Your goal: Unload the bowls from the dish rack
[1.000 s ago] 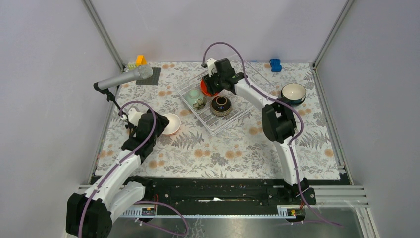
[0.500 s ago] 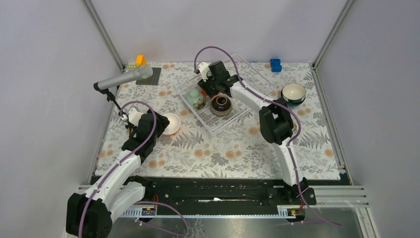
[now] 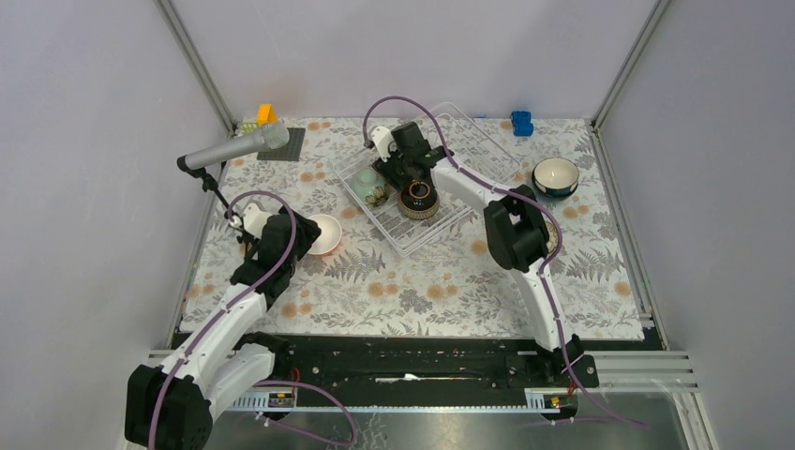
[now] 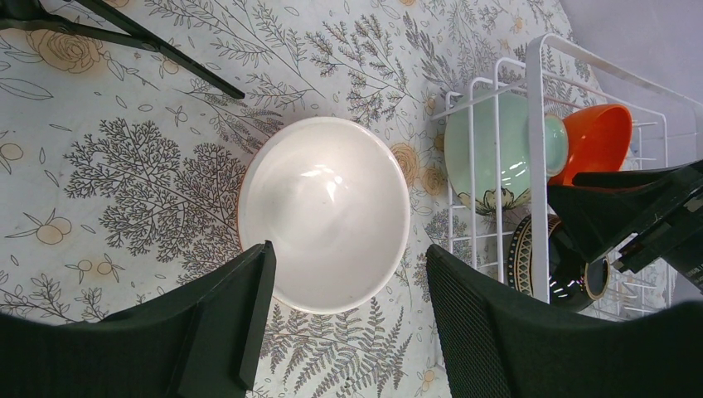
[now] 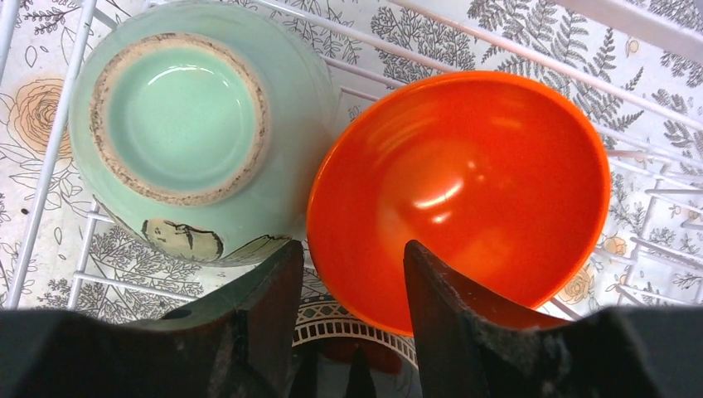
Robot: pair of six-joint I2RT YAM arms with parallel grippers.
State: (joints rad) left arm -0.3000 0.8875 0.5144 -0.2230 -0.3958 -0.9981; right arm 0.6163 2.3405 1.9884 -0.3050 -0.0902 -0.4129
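Note:
The dish rack (image 3: 441, 211) of white wire stands mid-table. In it are an orange bowl (image 5: 464, 191) on its side, a pale green bowl (image 5: 186, 133) with its foot showing, and a dark patterned bowl (image 3: 419, 199). My right gripper (image 5: 348, 290) is open astride the orange bowl's near rim, one finger inside and one outside. A bowl with a white inside (image 4: 327, 211) sits on the table left of the rack. My left gripper (image 4: 344, 307) hangs open just above its near edge. A teal bowl (image 3: 555, 175) rests on the table at the right.
A microphone (image 3: 234, 148) on a black tripod stands at the back left, its legs (image 4: 124, 37) close to the white bowl. An orange block (image 3: 266, 113) and a blue block (image 3: 521, 122) lie along the back edge. Metal frame posts border the floral cloth.
My right gripper has moved slightly over the rack and now covers the orange bowl in the top view. The left arm and its bowl have not moved.

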